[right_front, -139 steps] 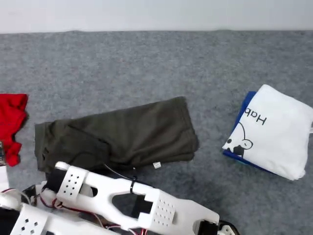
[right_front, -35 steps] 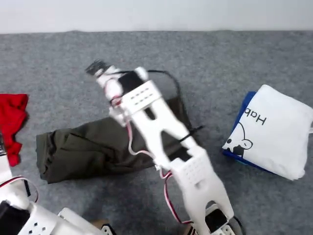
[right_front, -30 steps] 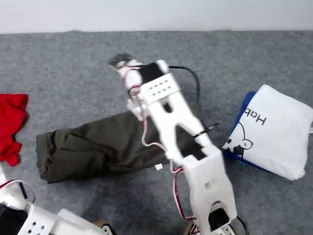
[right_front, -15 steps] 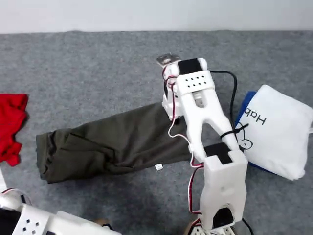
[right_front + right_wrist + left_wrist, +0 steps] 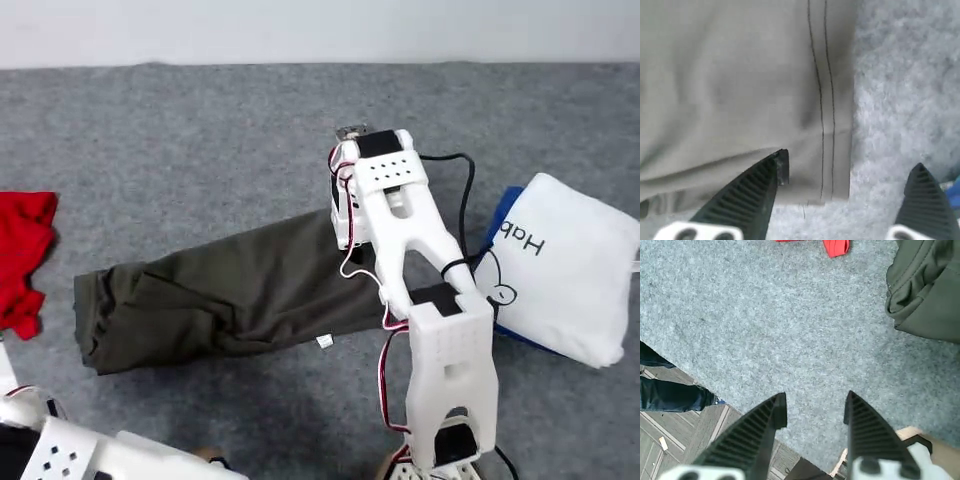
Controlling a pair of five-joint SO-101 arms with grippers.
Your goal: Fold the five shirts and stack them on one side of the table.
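Note:
An olive shirt point(image 5: 230, 295), loosely folded into a long band, lies across the middle of the grey table. My right arm point(image 5: 400, 215) stretches from the near edge to the shirt's right end. My right gripper point(image 5: 850, 172) is open just above the hemmed edge point(image 5: 827, 125) there; one finger point(image 5: 777, 167) is over the cloth, the other over bare carpet. A crumpled red shirt point(image 5: 22, 255) lies at the far left. A folded white shirt point(image 5: 560, 270) rests on a blue one point(image 5: 500, 225) at the right. My left gripper point(image 5: 815, 410) is open over bare carpet near the table's edge, beside the olive shirt's corner point(image 5: 925, 290).
The grey carpeted table point(image 5: 200, 140) has free room along its far side. My left forearm is at the near left corner. The table edge and a wooden floor point(image 5: 670, 435) appear in the left wrist view.
My right arm has swung from left to right over the olive shirt and now sits at its right end. The shirt lies about the same as before.

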